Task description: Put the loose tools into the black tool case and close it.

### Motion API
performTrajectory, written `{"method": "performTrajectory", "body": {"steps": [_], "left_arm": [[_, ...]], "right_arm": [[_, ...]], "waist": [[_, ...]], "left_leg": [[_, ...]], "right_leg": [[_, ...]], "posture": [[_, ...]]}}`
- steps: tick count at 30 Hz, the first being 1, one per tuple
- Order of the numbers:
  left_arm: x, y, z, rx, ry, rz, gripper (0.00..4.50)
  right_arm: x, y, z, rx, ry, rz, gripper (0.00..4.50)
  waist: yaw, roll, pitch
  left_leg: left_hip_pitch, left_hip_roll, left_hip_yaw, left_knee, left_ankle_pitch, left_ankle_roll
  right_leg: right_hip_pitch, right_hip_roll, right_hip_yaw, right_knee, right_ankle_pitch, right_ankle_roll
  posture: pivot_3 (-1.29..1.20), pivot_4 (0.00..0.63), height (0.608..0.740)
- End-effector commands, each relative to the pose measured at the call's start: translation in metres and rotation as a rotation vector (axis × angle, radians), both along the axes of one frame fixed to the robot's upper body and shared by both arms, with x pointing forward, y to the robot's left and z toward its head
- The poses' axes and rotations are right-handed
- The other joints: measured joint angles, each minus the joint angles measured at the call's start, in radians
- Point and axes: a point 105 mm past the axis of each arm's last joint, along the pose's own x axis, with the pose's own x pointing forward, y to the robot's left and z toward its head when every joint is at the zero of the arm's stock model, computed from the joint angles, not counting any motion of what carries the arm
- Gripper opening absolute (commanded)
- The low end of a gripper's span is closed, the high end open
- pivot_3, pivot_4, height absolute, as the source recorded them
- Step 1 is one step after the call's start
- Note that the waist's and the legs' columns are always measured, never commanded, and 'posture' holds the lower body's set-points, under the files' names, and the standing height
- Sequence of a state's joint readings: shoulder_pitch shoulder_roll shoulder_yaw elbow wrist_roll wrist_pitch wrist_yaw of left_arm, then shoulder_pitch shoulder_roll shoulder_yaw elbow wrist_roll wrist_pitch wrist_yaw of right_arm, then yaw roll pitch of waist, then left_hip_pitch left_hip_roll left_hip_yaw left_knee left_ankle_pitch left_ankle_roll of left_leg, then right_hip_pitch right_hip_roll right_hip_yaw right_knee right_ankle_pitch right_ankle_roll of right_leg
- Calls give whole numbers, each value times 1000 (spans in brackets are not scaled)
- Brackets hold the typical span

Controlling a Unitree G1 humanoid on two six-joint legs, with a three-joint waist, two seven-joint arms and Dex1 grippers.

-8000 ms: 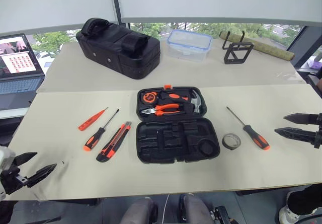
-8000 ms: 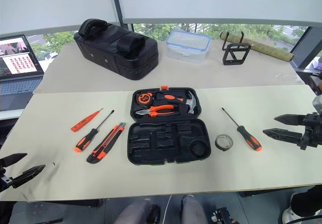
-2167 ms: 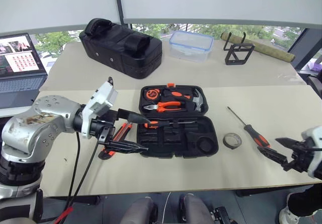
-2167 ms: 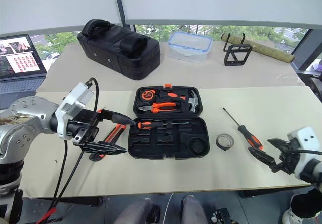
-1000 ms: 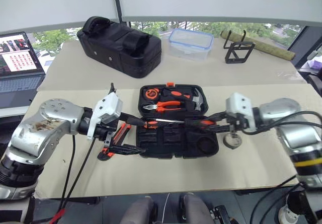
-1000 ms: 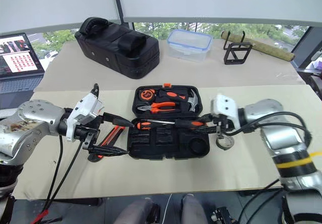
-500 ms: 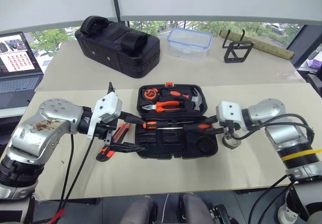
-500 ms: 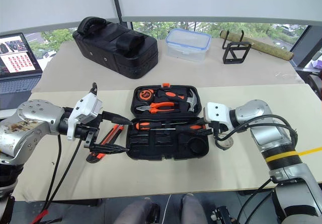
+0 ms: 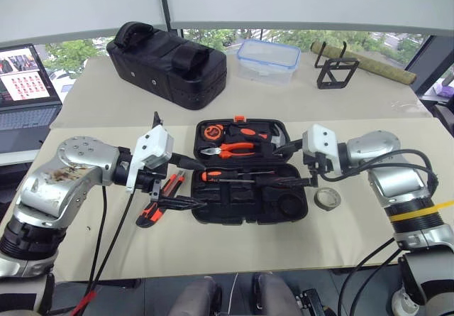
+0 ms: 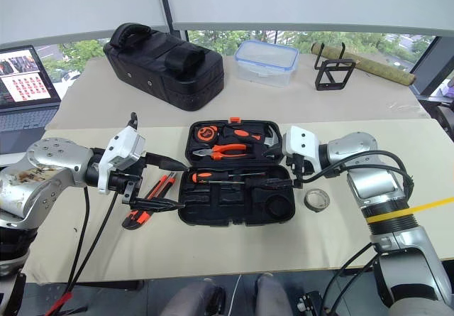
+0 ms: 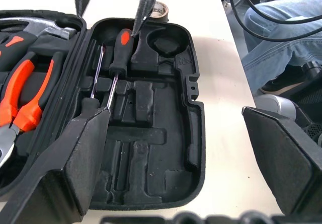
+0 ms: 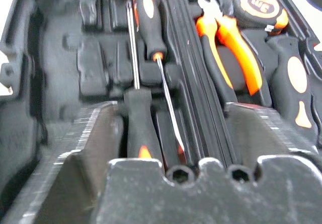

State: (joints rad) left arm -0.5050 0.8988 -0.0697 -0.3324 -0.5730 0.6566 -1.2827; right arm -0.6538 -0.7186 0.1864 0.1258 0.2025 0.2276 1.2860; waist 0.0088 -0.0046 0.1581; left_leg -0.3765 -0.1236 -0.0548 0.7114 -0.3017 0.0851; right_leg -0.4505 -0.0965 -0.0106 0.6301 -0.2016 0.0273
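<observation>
- Two black-and-orange screwdrivers (image 12: 147,20): already in the black tool case (image 9: 284,216). They lie head to tail in the long recesses of the open near half, along the hinge.
- Right gripper (image 9: 280,165): over the right end of that near half, pointing left across the case. Its jaws stand apart, astride the handle of the right-hand screwdriver and clamping nothing; one fingertip (image 11: 142,10) is at the handle's end.
- Small dark tape roll (image 9: 327,206): flat on the table just beside the case's right edge.
  - It lies on the near, outer side of the right gripper, behind where the fingers point.
  - It is well apart from the left arm, so it looks like the right arm's item. That arm would have to draw back and turn down to reach it.
- Left gripper (image 9: 204,185): at the case's left edge, pointing right, jaws spread wide and empty.
- Orange-black utility knife (image 9: 147,214): on the table just left of the case, partly under the left gripper.
  - Its long axis runs diagonally, near-left to far-right, towards the case.
  - The left arm is much the nearer.
- Slim tester screwdriver: cannot be made out.
- Case: open, not yet ready to close.
</observation>
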Motion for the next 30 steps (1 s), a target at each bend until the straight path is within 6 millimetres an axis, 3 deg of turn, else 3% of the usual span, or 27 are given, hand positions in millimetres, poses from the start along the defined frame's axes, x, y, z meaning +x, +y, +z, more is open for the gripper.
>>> {"method": "performTrajectory", "body": {"steps": [1, 7, 9, 12, 15, 21, 25, 29, 30], "left_arm": [[2, -2, 5, -1, -36, -7, 4500], [4, -1, 2, 6, -38, 1, 4500], [5, 0, 2, 8, -39, 6, 4500], [6, 1, 1, 11, -42, 16, 4500], [6, 2, 0, 12, -44, 24, 4500], [9, 12, -2, 20, -48, 74, 4500], [17, 37, -1, 20, -61, 219, 4500], [26, 83, -3, 19, -64, 467, 4500], [25, 104, -7, 26, -59, 559, 4500]], "right_arm": [[-3, 14, 10, 27, -31, 34, 2184], [-3, 25, -4, 2, -8, 48, 134], [-2, 26, -17, -50, 5, 45, 63], [-9, 19, -56, -221, 52, 50, 63], [-8, 17, -64, -259, 35, 45, 63], [-10, 23, -30, -130, -9, 57, 63], [-15, 26, 21, 98, -17, 28, 63], [-32, 16, 56, 229, 54, 6, 1172], [-40, 11, 63, 255, 69, 9, 1464]], "waist": [[0, 0, 0], [0, 0, 0], [-1, 0, 0], [-1, 0, 0], [-4, -2, -2], [-1, -2, -2], [-2, -2, -2], [-5, -2, -2], [-5, -2, -2]], "left_leg": [[-1, 0, 0, 0, 0, 0], [-7, 0, 0, 2, 1, 0], [-7, 0, 0, 2, 1, 0], [-7, 0, 0, 2, 1, 0], [-4, 0, 0, 2, 1, 0], [3, 0, 0, 2, 0, 0], [-3, 0, 1, 2, 1, 0], [-6, 1, 0, 1, 1, -2], [-6, 1, 0, 0, 1, -2]], "right_leg": [[-1, 0, 0, 0, 0, 0], [-6, 0, -1, 1, 0, 0], [-6, 0, -1, 1, 0, 0], [-6, 0, -2, 1, 0, 0], [-5, 1, -2, 1, 0, 0], [0, 1, -1, 1, 0, 0], [-4, 1, 0, 2, 0, 0], [-8, 2, -1, 2, 1, -1], [-8, 2, -1, 2, 1, -1]], "posture": [[0, 150, 722], [0, 150, 722], [0, 150, 722], [0, 150, 722], [0, 150, 722], [0, 150, 722], [0, 150, 722], [0, 150, 722], [0, 150, 722]]}}
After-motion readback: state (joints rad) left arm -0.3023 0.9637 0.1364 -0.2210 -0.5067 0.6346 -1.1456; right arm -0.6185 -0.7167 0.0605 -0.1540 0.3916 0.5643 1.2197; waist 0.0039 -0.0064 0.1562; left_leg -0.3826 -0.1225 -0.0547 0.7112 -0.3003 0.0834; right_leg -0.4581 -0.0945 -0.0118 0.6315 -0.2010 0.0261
